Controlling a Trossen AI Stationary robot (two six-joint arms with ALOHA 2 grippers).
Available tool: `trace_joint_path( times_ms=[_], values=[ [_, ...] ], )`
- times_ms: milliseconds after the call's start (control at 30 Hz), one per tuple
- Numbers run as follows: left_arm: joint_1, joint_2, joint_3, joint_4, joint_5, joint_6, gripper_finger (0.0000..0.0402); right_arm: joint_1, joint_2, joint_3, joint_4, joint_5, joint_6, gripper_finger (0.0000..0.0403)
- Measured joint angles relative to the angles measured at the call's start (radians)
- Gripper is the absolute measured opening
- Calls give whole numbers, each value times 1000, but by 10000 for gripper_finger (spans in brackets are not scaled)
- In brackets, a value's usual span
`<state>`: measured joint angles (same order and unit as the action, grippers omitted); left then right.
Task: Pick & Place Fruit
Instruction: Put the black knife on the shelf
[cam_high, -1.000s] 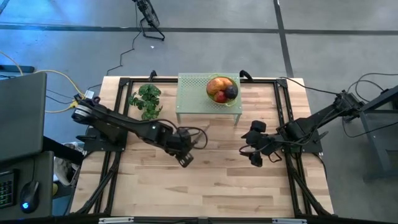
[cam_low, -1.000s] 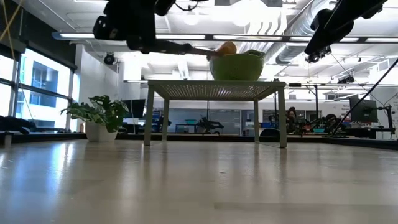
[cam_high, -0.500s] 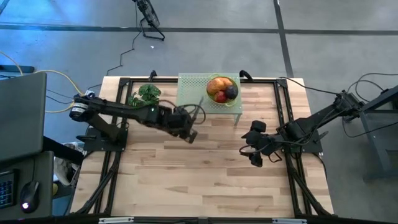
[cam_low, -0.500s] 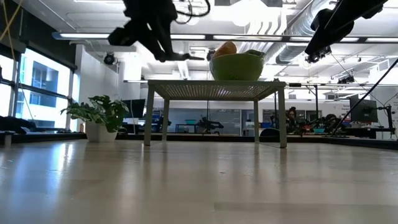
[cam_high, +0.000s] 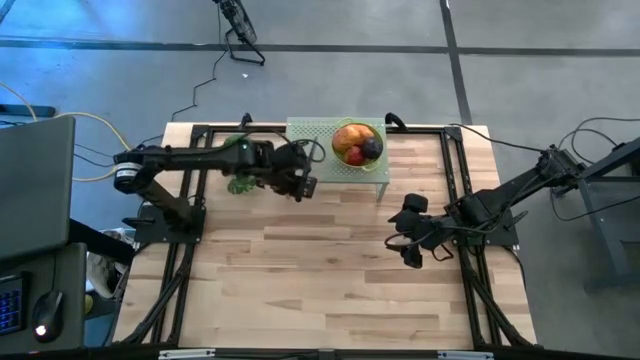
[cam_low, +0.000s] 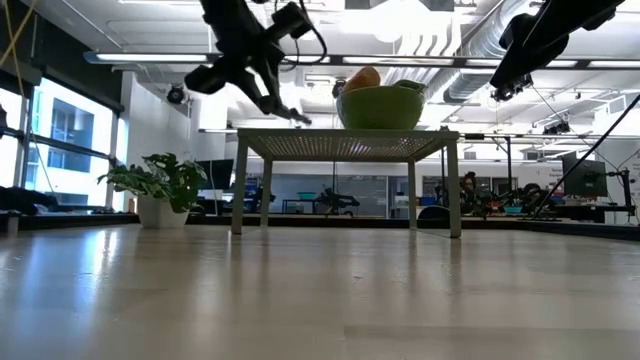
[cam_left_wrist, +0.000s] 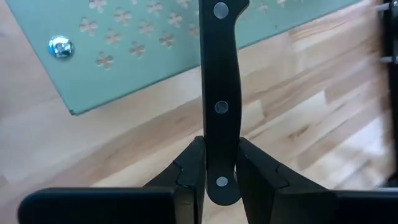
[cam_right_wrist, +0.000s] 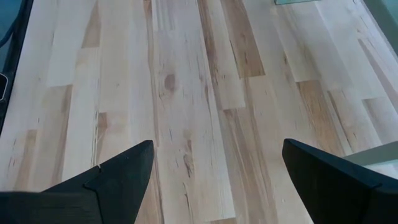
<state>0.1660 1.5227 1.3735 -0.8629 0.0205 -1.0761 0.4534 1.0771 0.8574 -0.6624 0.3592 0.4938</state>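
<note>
The fruit (cam_high: 357, 143) lies in a green bowl (cam_low: 380, 106) on a pale green perforated stand (cam_high: 310, 160) at the table's far middle: an orange piece, a red one and a dark purple one show. My left gripper (cam_high: 303, 187) hovers at the stand's near left corner, shut on a black-handled knife (cam_left_wrist: 221, 74). In the low view the knife (cam_low: 288, 112) slants down over the stand's top. My right gripper (cam_high: 410, 250) hangs open over the table's right half with nothing between its fingers. My left gripper pinches the knife's black riveted handle near its butt end (cam_left_wrist: 221, 163) between its two fingers (cam_left_wrist: 194, 158). The fingers slant downward and the knife runs on straight ahead of them. The knife is lifted clear, its far part over the stand's edge (cam_left_wrist: 124, 93).
A leafy green plant (cam_high: 238, 160) stands at the far left, partly under my left arm, and shows left of the stand in the low view (cam_low: 160, 185). Bare wooden table (cam_high: 320, 290) spreads across the near half. Black frame rails (cam_high: 190, 250) run along both sides.
My left gripper has swung with the knife from the table's middle toward the far edge, up to the stand's near left corner. The knife, which pointed about level toward the bowl, now slants down over the stand's top.
</note>
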Motion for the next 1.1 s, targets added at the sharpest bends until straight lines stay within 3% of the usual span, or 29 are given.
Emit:
trace_joint_path(
  times_ms=[167, 400, 733, 867, 1100],
  values=[
    [73, 0, 0, 0, 98, -27, 65, 0, 0, 0, 0, 0, 0, 350],
    [173, 0, 0, 0, 154, -29, 65, 0, 0, 0, 0, 0, 1, 350],
    [235, 1, 114, -37, 149, 20, 65, 0, 0, 0, 0, 8, 1, 350],
    [241, 0, 174, -111, 89, 21, 65, 0, 0, 0, 0, 8, 3, 350],
    [240, 1, 179, -151, 65, -7, 65, 0, 0, 0, 0, 8, 3, 350]
  ],
)
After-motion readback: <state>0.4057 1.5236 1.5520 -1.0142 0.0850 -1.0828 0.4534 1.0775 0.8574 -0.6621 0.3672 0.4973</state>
